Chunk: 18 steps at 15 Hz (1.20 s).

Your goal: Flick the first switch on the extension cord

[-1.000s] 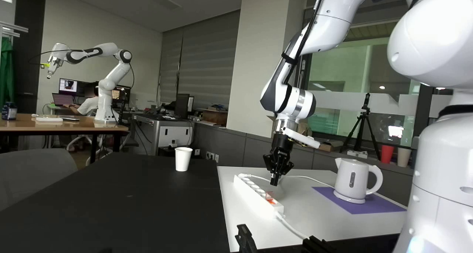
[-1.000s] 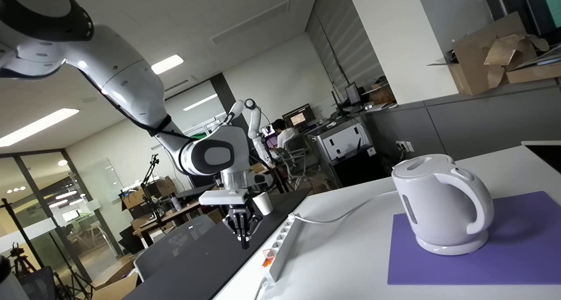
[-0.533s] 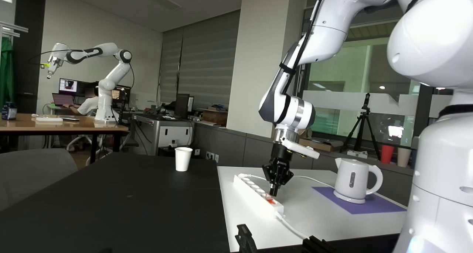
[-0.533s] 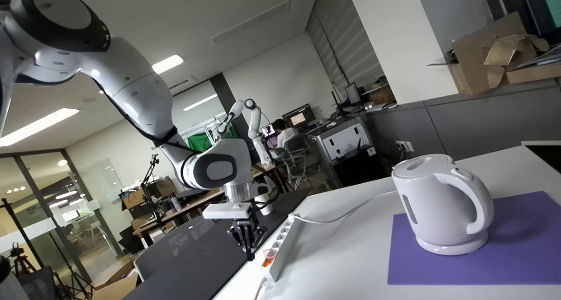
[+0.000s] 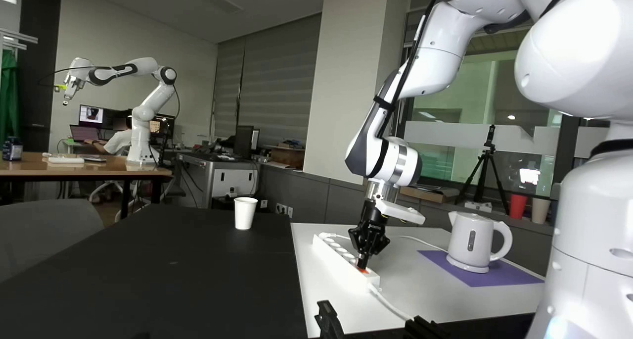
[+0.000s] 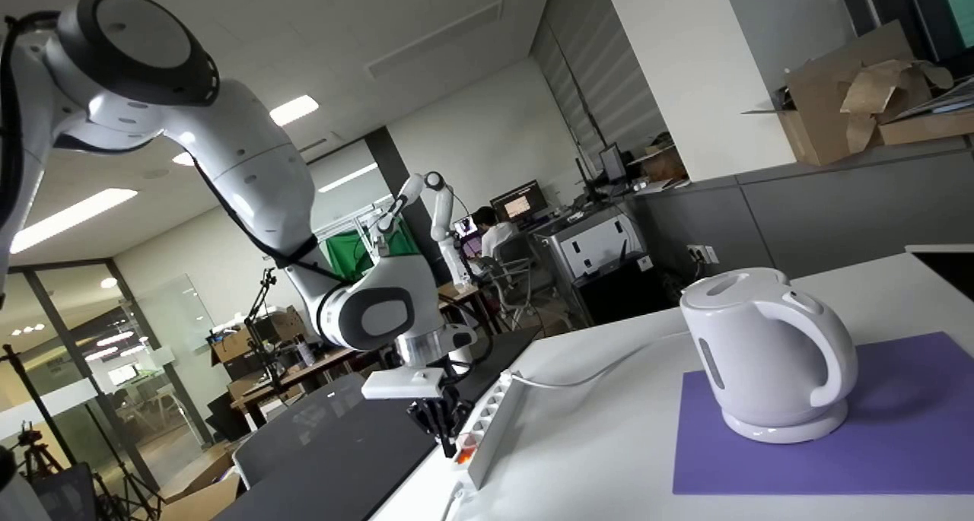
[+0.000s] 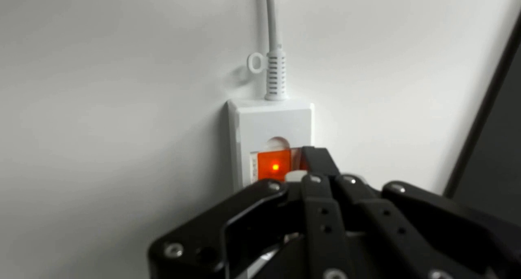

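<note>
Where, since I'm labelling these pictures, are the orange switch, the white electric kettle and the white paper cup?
Orange switch (image 7: pixel 274 165): wrist view, on its visible face.
White electric kettle (image 6: pixel 757 360): in an exterior view, on the side of its body.
White paper cup (image 5: pixel 245 215): in an exterior view, on its outer wall.

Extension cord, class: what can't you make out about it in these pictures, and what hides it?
Both exterior views: holes in the sockets of the extension cord, too small.
Wrist view: the sockets, largely hidden by the end effector.
Wrist view: right part of the orange switch, covered by the end effector; contact can't be confirmed.
Wrist view: marks beside the switch, blurred.
Wrist view: white cable, cut off by the top edge.
</note>
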Motion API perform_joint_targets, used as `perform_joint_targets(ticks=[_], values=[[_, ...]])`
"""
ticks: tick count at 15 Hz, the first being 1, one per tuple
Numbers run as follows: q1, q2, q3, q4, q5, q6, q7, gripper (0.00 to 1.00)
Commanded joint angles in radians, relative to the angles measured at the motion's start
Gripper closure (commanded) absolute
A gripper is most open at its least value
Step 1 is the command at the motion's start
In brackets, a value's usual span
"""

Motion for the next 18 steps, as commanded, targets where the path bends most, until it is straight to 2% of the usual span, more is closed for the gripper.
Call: perform_joint_targets(ticks=[1,11,15,18], values=[[-0.054,0.017,0.039,-0.009,-0.038,0.056,0.018,1.0],[-0.087,0.05,0.039,-0.011,-0.139,0.102,0.048,1.0],[-0.079,0.072,0.032,0.0,-0.165,0.107,0.054,1.0],[-0.041,0.076,0.005,-0.001,-0.202,0.121,0.074,1.0]])
